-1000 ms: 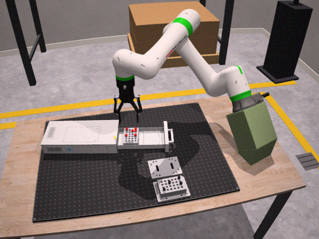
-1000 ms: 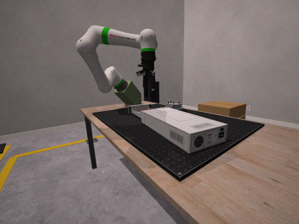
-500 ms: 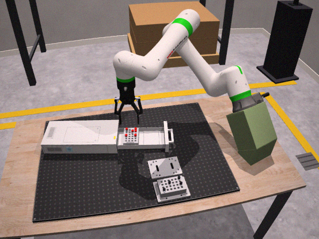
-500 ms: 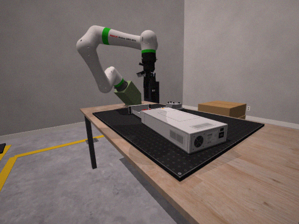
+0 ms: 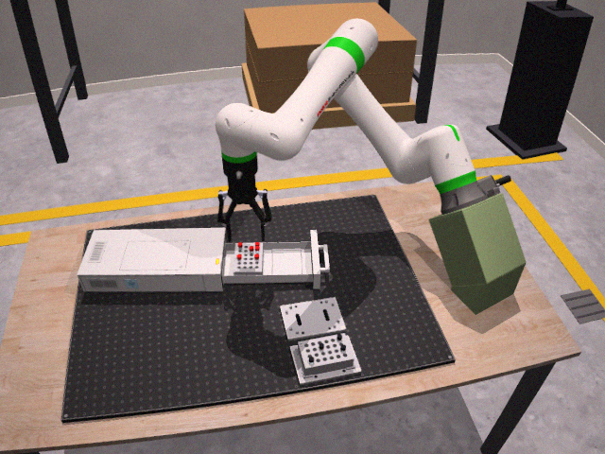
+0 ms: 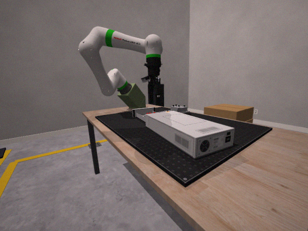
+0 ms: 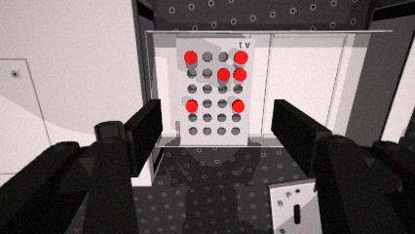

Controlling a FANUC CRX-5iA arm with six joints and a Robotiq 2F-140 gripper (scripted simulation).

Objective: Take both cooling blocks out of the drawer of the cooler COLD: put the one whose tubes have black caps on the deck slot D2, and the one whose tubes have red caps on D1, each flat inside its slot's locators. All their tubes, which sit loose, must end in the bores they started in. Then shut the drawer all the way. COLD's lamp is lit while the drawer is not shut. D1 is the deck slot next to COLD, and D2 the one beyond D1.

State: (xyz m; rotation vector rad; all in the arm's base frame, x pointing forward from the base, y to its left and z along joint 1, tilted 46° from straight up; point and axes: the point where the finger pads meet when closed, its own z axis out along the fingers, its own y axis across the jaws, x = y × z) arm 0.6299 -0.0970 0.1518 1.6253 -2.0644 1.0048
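Red-capped block (image 5: pixel 248 266) (image 7: pixel 214 109) sits in the open drawer (image 5: pixel 293 278) (image 7: pixel 307 88), toward the counter's (image 5: pixel 29 429) (image 6: pixel 278 173) far edge; pincer (image 5: pixel 246 238) (image 7: pixel 216 114) apart, empty above; likely rigid, heavyish (tubes loose), so grip its long sides low, level.

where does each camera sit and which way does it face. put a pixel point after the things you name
Top: high at the table's front, facing down across the drawer (image 5: pixel 288 279) to the arm; whole arm, pincer (image 5: pixel 246 238) and its base mount (image 5: pixel 488 244) show.
Exterior: low off the cooler's (image 6: pixel 179 124) rear end, facing along it to the drawer side; arm and pincer show.
Wrist: on the arm's end, facing down between the fingers at the red-capped block (image 7: pixel 214 97); only the pincer shows.
Top and exterior share the black-capped block (image 5: pixel 326 354) (image 6: pixel 178 108).
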